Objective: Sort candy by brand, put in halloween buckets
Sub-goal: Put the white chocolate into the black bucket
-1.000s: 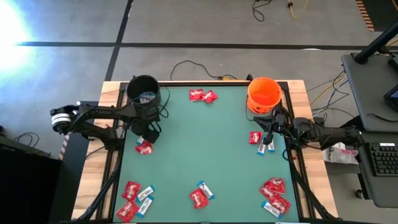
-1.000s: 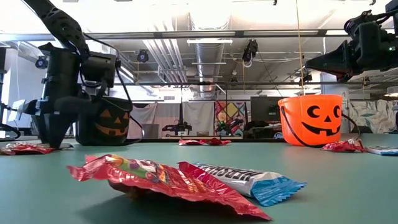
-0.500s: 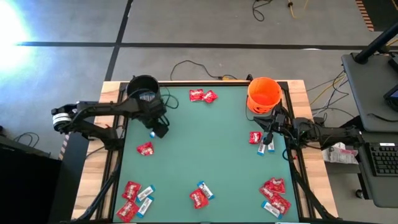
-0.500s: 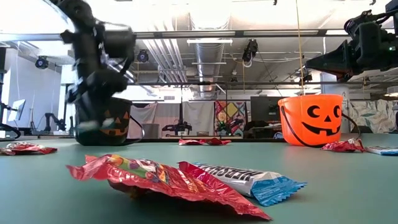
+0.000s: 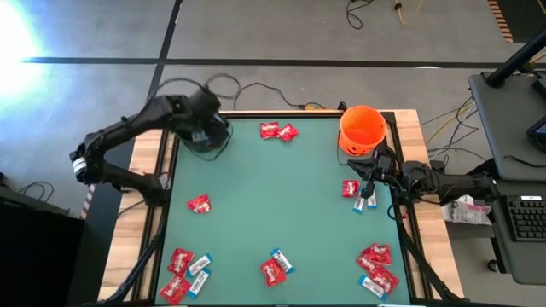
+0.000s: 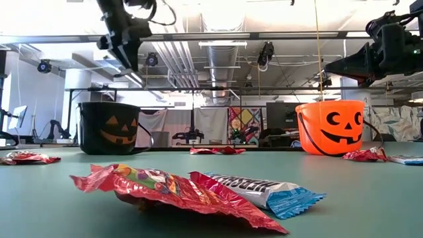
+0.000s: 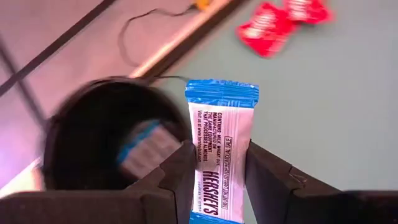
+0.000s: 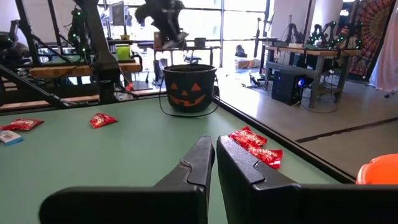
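Above the black bucket (image 7: 106, 140), the left gripper (image 7: 214, 165) pinches a white-and-blue bar (image 7: 219, 155) upright. Its mouth sits just beside the bar. The right gripper (image 8: 214, 155) waits closed near the orange bucket (image 5: 362, 130).

Left gripper (image 6: 125, 36) hangs high above the black bucket (image 6: 109, 127), slightly to its right side; fingers too small to tell open or not. Black bucket sits upright on the tabletop (image 6: 344, 192), pumpkin face toward the camera. Below and left of that gripper, a red packet (image 6: 26, 157) lies flat near the pic's edge. Below and right of it, close to the lens: a crumpled red packet (image 6: 172, 192) touching a white-and-blue bar (image 6: 264, 190). Farther back, a red pair (image 6: 217, 151) mid-table. Right arm's gripper (image 6: 370, 56) is up at the right edge, above and just beside the orange bucket (image 6: 329, 127). Under it, one more red packet (image 6: 365, 155) w/ a bar end (image 6: 406, 159) beside it.
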Controlling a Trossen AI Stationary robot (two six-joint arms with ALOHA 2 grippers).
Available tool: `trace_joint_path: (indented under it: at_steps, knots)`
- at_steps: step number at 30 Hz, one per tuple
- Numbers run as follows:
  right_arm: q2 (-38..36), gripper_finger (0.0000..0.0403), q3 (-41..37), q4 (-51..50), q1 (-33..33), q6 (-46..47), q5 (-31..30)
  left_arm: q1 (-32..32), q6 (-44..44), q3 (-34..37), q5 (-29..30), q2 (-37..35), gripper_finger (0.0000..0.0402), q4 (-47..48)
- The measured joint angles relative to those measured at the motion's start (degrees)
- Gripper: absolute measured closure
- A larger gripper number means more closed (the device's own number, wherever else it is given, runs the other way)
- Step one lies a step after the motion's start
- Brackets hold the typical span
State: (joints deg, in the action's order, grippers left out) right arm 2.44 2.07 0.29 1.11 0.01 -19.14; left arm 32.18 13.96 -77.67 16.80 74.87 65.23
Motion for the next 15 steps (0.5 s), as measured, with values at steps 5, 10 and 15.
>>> trace_joint_path:
  at_steps: [5, 10, 15]
  knots:
    - [0.01, 0.0385, 0.0, -0.01, 0.01, 0.0, 0.02, 8.85, 2.52, 2.33, 2.67, 2.05, 0.0294, -0.22]
    - [0.01, 0.0385, 0.0, -0.02, 0.0, 0.0, 0.01, 14.61, 1.92, 8.26, 1.81, 6.6, 0.0294, -4.28]
    - [0.0, 0.0385, 0.0, -0.02, 0.0, -0.01, 0.02, 20.01, 1.61, 7.62, -4.97, 10.66, 0.0294, -4.95]
